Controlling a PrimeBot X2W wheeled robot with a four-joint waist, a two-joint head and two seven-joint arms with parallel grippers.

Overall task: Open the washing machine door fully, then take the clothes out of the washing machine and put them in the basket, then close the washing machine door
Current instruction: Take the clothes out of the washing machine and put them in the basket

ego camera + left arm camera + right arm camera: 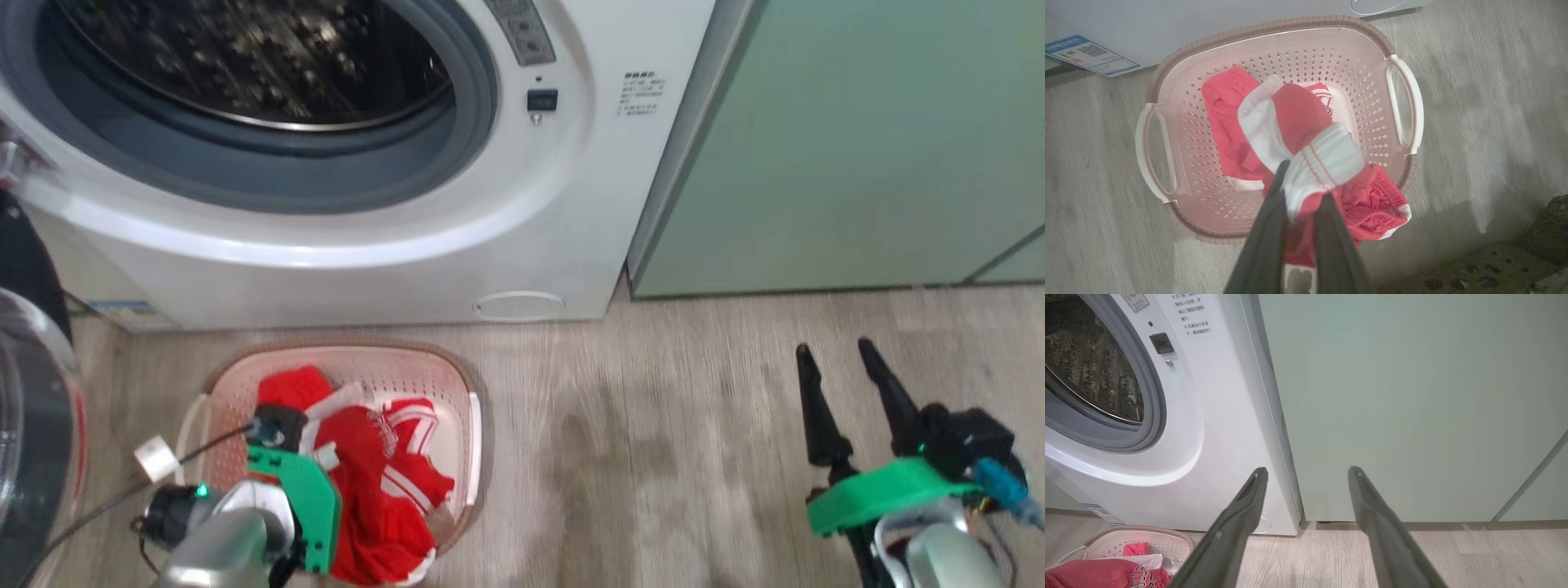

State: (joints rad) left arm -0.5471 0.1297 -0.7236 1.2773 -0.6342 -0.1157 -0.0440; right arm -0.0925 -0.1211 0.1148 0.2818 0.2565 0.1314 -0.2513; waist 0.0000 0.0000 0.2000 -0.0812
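The left gripper (pixel 1304 181) has its fingers pinched on the clothes (pixel 1294 114) at a white striped hem, the rest draping beyond their tips into the basket (pixel 1274 28); past it stands the washing machine (pixel 392 269); the right gripper (pixel 1308 471) holds its fingers spread wide and empty, pointing at the green cabinet (pixel 1412 396).

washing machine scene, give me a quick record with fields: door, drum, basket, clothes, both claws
door: open, swung out to the left
drum: looks empty in the part that shows
basket: on the floor in front of the washing machine
clothes: red and white, partly in the basket, partly over its rim
left claw: shut on the clothes, above the basket
right claw: open, empty, above the floor
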